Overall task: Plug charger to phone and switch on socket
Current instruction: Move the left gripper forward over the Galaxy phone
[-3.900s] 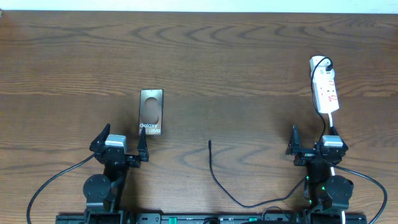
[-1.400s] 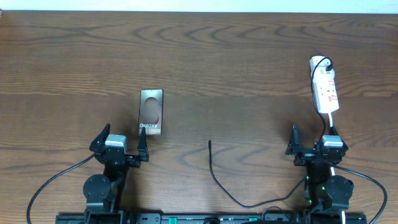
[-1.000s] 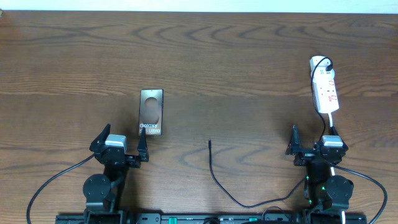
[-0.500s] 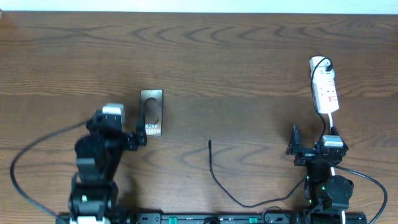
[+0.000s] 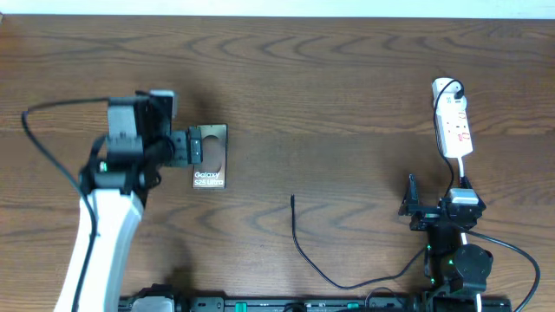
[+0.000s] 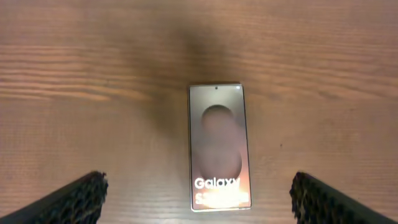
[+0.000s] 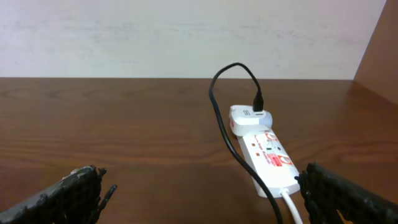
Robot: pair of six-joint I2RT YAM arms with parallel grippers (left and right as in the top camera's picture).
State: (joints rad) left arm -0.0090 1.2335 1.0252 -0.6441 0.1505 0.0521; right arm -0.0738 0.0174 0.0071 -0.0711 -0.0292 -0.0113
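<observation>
The phone [image 5: 212, 165] lies flat at the table's left centre with its "Galaxy" lettering toward me. It fills the middle of the left wrist view [image 6: 219, 146]. My left gripper [image 5: 192, 147] hovers open and empty over the phone's left edge, and in its own view the fingers [image 6: 199, 193] straddle the phone's near end. The charger [image 5: 303, 251] is a thin black cable curving across the front centre, its plug tip [image 5: 293, 200] free on the wood. The socket [image 5: 453, 124] lies at the far right. My right gripper [image 5: 434, 206] rests open near its base, the socket [image 7: 268, 155] ahead of it.
A white adapter [image 7: 247, 117] with a black lead plugged in sits at the socket's far end. The socket's white cord [image 7: 290, 208] runs back toward my right arm. A pale wall stands behind the table's far edge.
My left arm has risen from its rest pose and reached forward, so its gripper now sits over the phone. The right arm, charger and socket have not moved.
</observation>
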